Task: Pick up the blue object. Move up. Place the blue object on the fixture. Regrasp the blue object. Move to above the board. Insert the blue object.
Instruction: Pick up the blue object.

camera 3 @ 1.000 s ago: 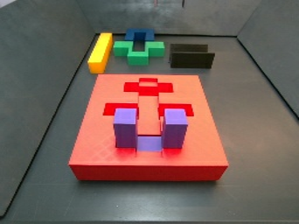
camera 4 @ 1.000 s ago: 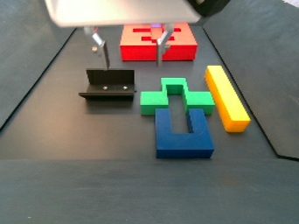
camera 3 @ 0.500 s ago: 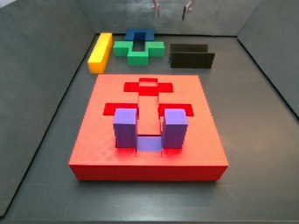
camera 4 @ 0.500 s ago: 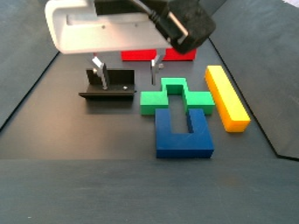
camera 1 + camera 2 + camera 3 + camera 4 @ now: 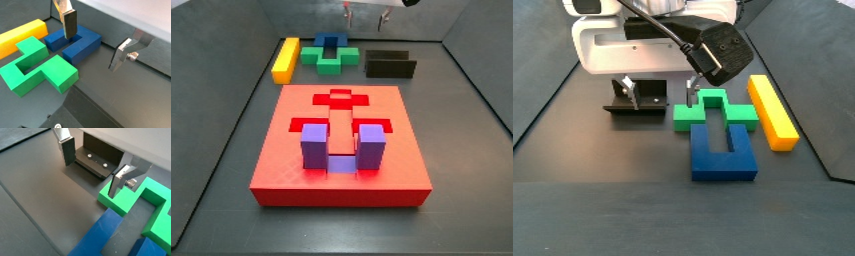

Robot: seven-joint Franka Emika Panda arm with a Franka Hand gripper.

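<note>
The gripper (image 5: 659, 96) hangs low over the floor at the fixture end of the row of pieces, its jaws spread wide and nothing between them — one silver finger (image 5: 66, 149) reads in front of the black fixture (image 5: 99, 159), the other finger (image 5: 123, 180) over the edge of the green block (image 5: 141, 203). In a side view the fixture (image 5: 636, 104) sits just beside the green block (image 5: 714, 110), with the gripper's two fingers straddling the gap between them. And there's the blue object (image 5: 723, 152), lying flat on the floor, untouched, its two prongs reaching toward the green block and touching it. A wrist view shows the blue object (image 5: 73, 43) with a finger (image 5: 68, 23) in front of its slot, though whether the pad touches it cannot be told from here. The yellow bar (image 5: 772, 111) lies along the far side of the green block, just beside it; in the wrist view it (image 5: 19, 36) runs alongside the green block (image 5: 38, 67). Across the floor the red board (image 5: 338, 146) sits well apart from the row — a purple U-shaped block (image 5: 337, 146) stands upright in one of its cutouts, prongs up. In that side view the gripper (image 5: 365, 14) is only just visible at the top edge, above the blue object (image 5: 333, 43) and the fixture (image 5: 390, 64).
</note>
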